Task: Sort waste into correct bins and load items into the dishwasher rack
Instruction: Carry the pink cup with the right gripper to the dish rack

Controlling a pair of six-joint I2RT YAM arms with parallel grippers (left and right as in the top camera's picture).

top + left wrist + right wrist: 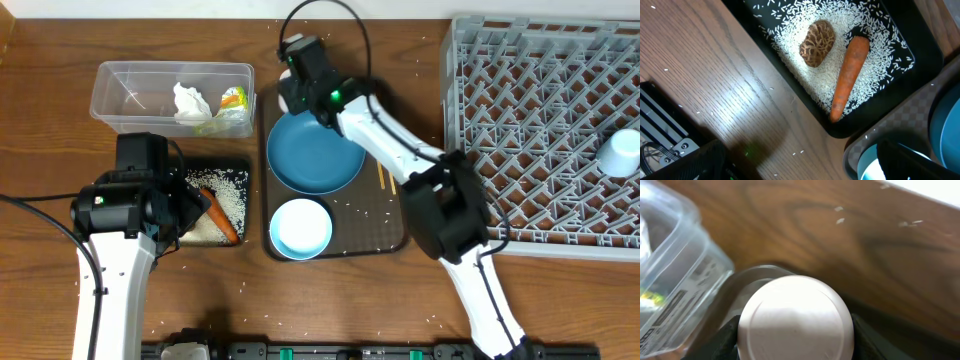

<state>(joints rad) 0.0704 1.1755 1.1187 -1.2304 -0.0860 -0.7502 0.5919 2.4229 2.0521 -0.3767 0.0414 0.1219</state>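
Far right: dishwasher rack (540, 130), light blue cup (620, 153) inside. Mid-table, on the brown tray (375, 225): dark blue plate (315, 152), bowl (301, 227). In the clear tub (130, 70): tissue (190, 102), wrapper (233, 100). In the black tray (860, 122): rice (795, 65), carrot (850, 75), brown lump (817, 42). Right gripper (796, 340) clamped on the upturned white cup (795, 310) (dark fingers hugging both sides), beside the tub. Left gripper (185, 212) spread wide above the black tray.

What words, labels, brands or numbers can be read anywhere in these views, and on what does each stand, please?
No text can be read.
Label on the clear plastic tub, right wrist view: printed lines, too blurred.
Green-yellow snack wrapper inside the tub: print too small.
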